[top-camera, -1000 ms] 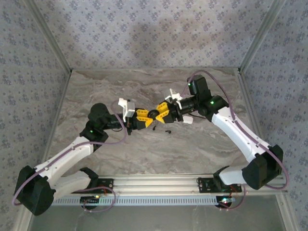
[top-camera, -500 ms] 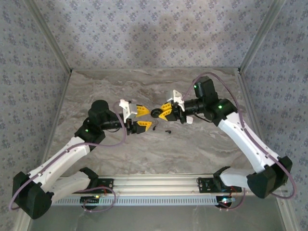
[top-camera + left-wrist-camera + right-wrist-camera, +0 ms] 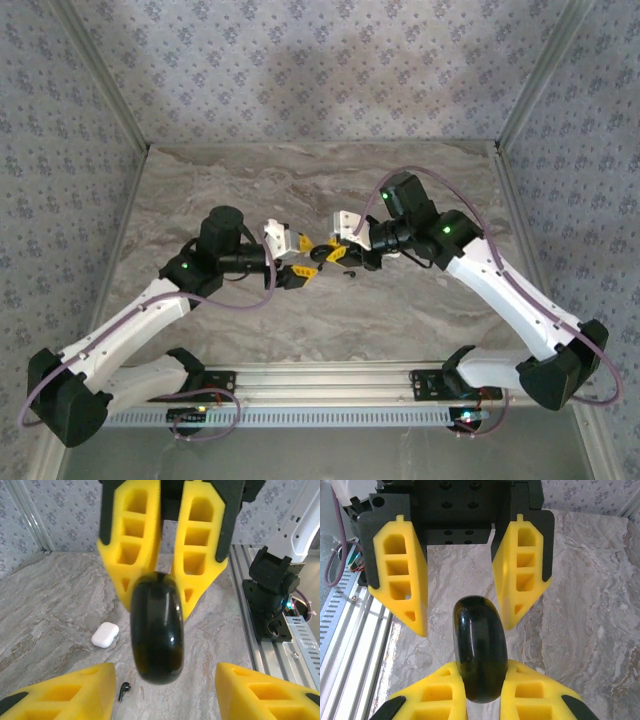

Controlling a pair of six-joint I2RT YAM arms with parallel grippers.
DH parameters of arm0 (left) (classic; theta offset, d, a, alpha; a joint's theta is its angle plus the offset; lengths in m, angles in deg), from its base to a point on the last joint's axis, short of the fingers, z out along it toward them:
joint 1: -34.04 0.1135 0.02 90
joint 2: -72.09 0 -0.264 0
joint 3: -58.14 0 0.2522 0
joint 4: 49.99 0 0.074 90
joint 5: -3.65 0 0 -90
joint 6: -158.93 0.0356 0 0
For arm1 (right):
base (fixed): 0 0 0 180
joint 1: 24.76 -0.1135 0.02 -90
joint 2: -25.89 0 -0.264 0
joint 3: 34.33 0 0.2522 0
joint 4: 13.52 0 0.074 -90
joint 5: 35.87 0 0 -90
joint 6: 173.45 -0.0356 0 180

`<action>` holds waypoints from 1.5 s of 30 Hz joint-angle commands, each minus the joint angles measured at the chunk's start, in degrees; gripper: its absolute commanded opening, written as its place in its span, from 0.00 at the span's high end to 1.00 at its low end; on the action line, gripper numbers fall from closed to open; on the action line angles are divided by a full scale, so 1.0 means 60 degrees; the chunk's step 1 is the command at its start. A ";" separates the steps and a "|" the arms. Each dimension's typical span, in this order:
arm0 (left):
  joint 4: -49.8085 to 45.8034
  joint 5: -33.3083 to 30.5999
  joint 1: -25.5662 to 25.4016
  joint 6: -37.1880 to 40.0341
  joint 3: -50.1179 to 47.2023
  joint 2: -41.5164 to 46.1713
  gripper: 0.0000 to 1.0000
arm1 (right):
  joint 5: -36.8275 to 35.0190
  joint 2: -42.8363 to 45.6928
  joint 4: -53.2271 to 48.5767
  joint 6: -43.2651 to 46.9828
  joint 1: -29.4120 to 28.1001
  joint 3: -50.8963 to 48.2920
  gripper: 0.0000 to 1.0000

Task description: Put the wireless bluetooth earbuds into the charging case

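We have the right hand (image 3: 481,672) clamped on the glossy charging case (image 3: 156,627); left hand (image 3: 165,675) apart, flanking it. One earbud (image 3: 124,690) down on the table (image 3: 50,605) near the case. Risk: off-centre left closing twists it loose.

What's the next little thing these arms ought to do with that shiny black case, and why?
Probably the left pincer should close on the black case. The right pincer is shut on the black case, holding it off the table, while the left pincer stands open around it, gripping nothing.
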 commanded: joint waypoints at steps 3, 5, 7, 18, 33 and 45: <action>-0.0143 0.0190 -0.0093 0.0267 0.0439 0.0016 0.49 | 0.0179 -0.0219 -0.0102 0.0108 -0.0108 0.0331 0.88; -0.0128 0.0190 -0.0110 0.0260 0.0439 0.0014 0.50 | 0.0247 -0.0269 -0.0156 0.0113 -0.0134 0.0361 0.88; -0.0113 0.0190 -0.0112 0.0238 0.0439 0.0016 0.52 | 0.0304 -0.0300 -0.0184 0.0105 -0.0156 0.0386 0.88; -0.0099 0.0193 -0.0143 0.0238 0.0429 0.0015 0.70 | 0.0320 -0.0402 -0.0123 0.0083 -0.0310 0.0375 0.88; -0.0185 0.0073 -0.0158 0.0359 0.0308 0.0143 0.86 | 0.1129 -0.0037 0.0718 -0.0910 0.0019 0.0047 0.65; -0.0013 0.0153 -0.0150 0.0268 0.0282 0.0285 0.87 | 0.1441 -0.0283 0.0699 -0.0939 0.0057 0.0052 0.62</action>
